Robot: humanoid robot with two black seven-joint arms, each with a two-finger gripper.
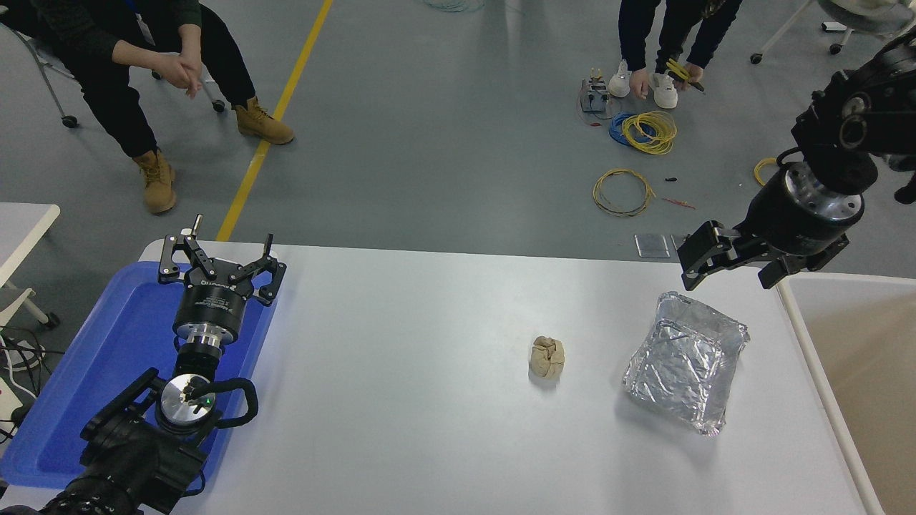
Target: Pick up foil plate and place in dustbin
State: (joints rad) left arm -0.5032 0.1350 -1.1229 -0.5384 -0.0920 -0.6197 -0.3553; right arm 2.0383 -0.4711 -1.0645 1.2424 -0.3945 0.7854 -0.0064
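The foil plate (687, 361), a shiny silver tray with wrinkled walls, lies on the white table (401, 429) at the right. My right gripper (730, 275) hangs open and empty high above the table, not touching the plate. The dustbin (812, 343), beige with a thick cream rim, stands at the table's right edge, right of the plate. My left gripper (218, 254) is parked open over the blue tray at the lower left.
A small tan paper ball (547, 356) lies on the table left of the foil plate. A flat blue tray (107, 350) sits at the table's left end. Two people and coils of wire (647, 132) are on the floor beyond the table.
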